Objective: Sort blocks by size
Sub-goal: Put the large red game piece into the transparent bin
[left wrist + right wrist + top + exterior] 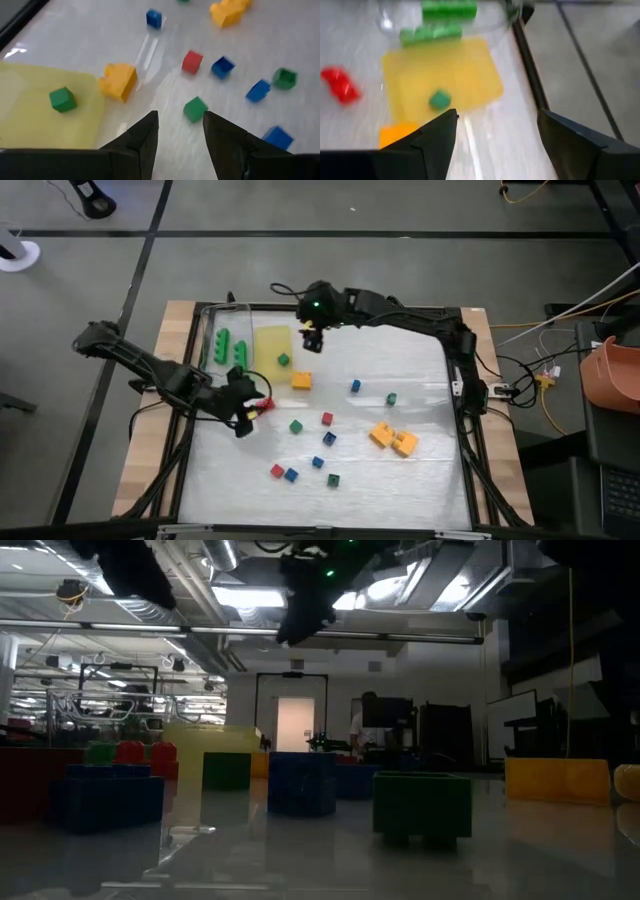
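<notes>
Small blocks lie scattered on the white table: red (327,418), blue (355,386) and green (296,426) cubes, an orange brick (301,380) and two more orange bricks (393,438). One green cube (284,359) rests on the yellow tray (268,340). Long green bricks (222,340) lie in the clear container (212,320). A red brick (262,406) lies by my left gripper (248,408), which hangs open above the table, nothing between its fingers (179,117). My right gripper (312,340) is raised over the tray's far right corner, wide open and empty (497,115).
A black frame (465,380) runs round the table surface. The container and tray fill the far left corner. The near left part of the surface holds no blocks. The low view shows blocks close up (420,805) and both arms high above them.
</notes>
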Controlling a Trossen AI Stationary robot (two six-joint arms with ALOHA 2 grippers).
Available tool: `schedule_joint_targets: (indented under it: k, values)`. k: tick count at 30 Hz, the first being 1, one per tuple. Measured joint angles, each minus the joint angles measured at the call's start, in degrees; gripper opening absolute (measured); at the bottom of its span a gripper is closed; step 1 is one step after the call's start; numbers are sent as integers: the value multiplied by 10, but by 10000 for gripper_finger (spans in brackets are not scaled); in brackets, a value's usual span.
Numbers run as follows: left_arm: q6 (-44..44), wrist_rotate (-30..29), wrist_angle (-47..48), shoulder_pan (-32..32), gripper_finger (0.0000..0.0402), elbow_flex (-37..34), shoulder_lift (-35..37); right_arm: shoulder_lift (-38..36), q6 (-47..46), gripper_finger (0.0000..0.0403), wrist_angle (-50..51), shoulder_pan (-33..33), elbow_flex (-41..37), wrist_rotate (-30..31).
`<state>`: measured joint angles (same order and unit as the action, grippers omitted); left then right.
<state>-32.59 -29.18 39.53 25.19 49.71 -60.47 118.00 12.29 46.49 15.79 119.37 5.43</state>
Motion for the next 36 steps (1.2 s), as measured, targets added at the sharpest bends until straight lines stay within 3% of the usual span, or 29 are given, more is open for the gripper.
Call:
schedule_joint_targets:
  k: [11,28,36]
  values:
    - [-17,53,7,-1,143,0,-126,-35,-17,273,217,-37,0,-5]
    - [-77,52,46,-64,143,0,-217,-63,-45,273,341,-107,-1,21]
    - [-77,69,-18,-90,143,-59,-219,-106,-53,273,336,-140,-61,25]
